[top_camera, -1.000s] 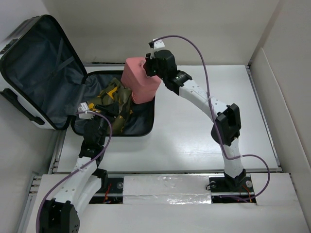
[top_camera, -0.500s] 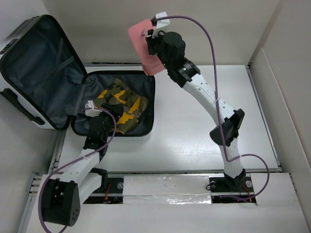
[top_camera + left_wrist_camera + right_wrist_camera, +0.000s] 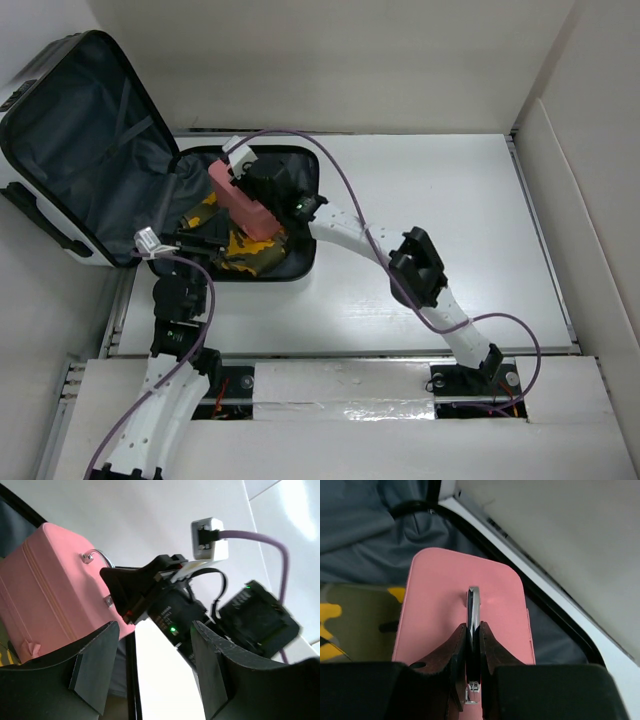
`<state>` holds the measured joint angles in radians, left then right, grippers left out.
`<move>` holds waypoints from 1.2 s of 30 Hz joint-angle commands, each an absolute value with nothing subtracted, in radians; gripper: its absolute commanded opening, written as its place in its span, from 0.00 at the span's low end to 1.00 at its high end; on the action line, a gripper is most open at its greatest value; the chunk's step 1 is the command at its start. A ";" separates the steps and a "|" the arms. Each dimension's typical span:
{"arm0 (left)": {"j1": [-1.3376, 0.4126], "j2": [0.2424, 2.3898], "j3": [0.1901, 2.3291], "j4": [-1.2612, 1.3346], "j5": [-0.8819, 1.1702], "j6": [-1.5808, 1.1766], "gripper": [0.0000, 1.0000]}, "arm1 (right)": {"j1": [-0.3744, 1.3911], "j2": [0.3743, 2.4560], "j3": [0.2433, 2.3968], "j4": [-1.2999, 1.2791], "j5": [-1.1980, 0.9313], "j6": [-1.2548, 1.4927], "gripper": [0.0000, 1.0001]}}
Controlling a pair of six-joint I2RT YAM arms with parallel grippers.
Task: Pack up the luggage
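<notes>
The luggage (image 3: 90, 150) lies open at the table's left, its lid raised against the left wall and its dark-lined base (image 3: 300, 262) flat on the table. Camouflage clothing (image 3: 243, 247) lies in the base. My right gripper (image 3: 262, 186) is shut on the metal handle (image 3: 473, 611) of a small pink case (image 3: 238, 205), holding it upright over the base above the clothing; the case also shows in the right wrist view (image 3: 440, 605) and the left wrist view (image 3: 45, 600). My left gripper (image 3: 172, 243) is open and empty at the base's near left edge.
White walls stand close on the left, back and right. The white tabletop (image 3: 440, 200) stretches right of the suitcase. A purple cable (image 3: 340, 190) loops over the right arm above the suitcase base.
My right gripper has swung the pink case down from high behind the suitcase into the open base. My left gripper has risen a little at the near left edge of the base.
</notes>
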<state>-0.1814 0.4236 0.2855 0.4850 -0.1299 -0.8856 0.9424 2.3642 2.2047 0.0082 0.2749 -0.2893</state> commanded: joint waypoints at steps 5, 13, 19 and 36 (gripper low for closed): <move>-0.181 0.442 0.354 0.399 -0.117 -0.874 0.56 | 0.963 2.300 2.223 0.092 0.328 -0.301 0.00; -0.181 0.425 0.385 0.385 -0.149 -0.870 0.54 | 0.943 2.247 2.244 0.026 0.267 -0.247 0.00; -0.181 0.457 0.399 0.400 -0.140 -0.882 0.51 | 0.861 2.211 2.279 0.009 0.275 -0.206 0.00; -0.181 0.391 0.446 0.341 -0.207 -0.871 0.50 | 1.003 2.428 2.332 0.043 0.058 -0.069 0.00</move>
<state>-0.1814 0.4122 0.3695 0.3298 -0.1696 -0.8848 0.9257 2.3859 2.2734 -0.0406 0.1505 -0.1371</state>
